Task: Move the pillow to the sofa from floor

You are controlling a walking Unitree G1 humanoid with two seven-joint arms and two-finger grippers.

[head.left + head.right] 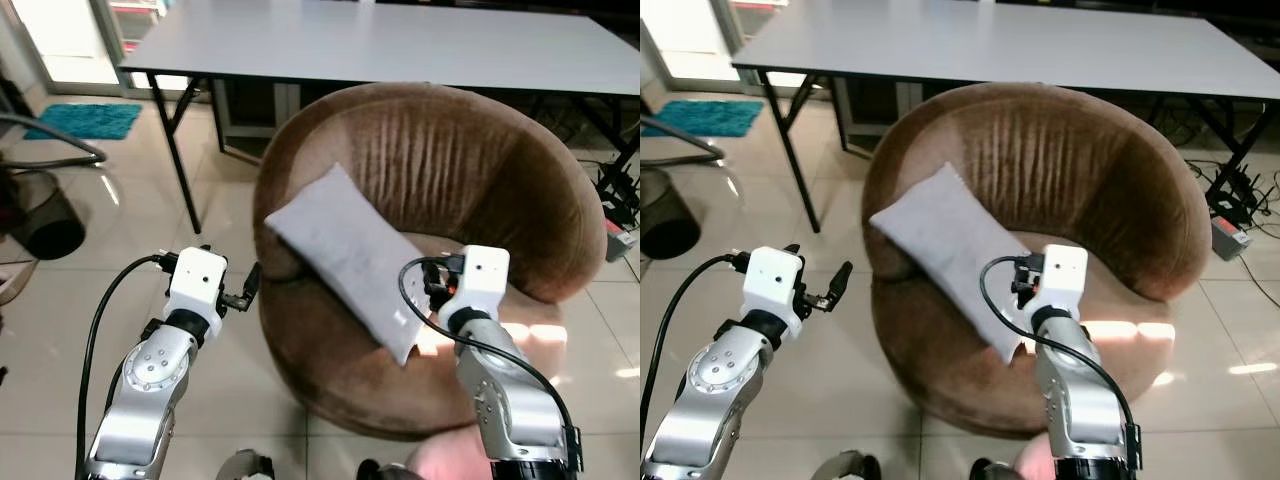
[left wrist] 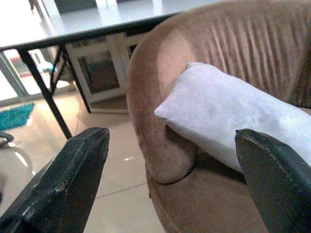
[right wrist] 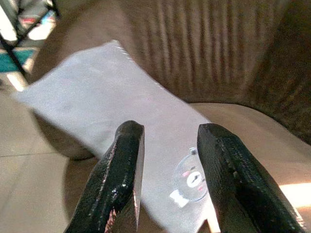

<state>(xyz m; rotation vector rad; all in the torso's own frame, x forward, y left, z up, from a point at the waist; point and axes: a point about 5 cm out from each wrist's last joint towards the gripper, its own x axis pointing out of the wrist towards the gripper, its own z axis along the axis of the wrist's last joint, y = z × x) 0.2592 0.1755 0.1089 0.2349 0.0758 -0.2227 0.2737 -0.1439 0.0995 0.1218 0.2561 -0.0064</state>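
The grey pillow (image 1: 345, 258) lies slantwise on the round brown sofa (image 1: 500, 190) at the centre of the frame, its upper end propped on the sofa's left arm and its lower end resting on the seat, short of the front edge. The left gripper (image 1: 245, 290) hovers at lower left, just beside the sofa's outer wall and apart from the pillow, fingers spread wide. The right gripper (image 3: 167, 179) sits at lower right over the pillow's low end, its fingers parted with nothing between them; whether they touch the fabric cannot be told. Behind the sofa, across the top of the frame, stands a grey table (image 1: 400, 45) on black legs, with a white cabinet (image 2: 104, 70) under it. A teal mat (image 1: 85, 120) lies at upper left, a black bin (image 1: 40, 215) at the left edge, and cables and a red box (image 1: 1230, 238) at the right. The right wrist view shows a small round printed patch (image 3: 192, 182) on the pillow; the left wrist view shows the pillow's corner overhanging the sofa arm.
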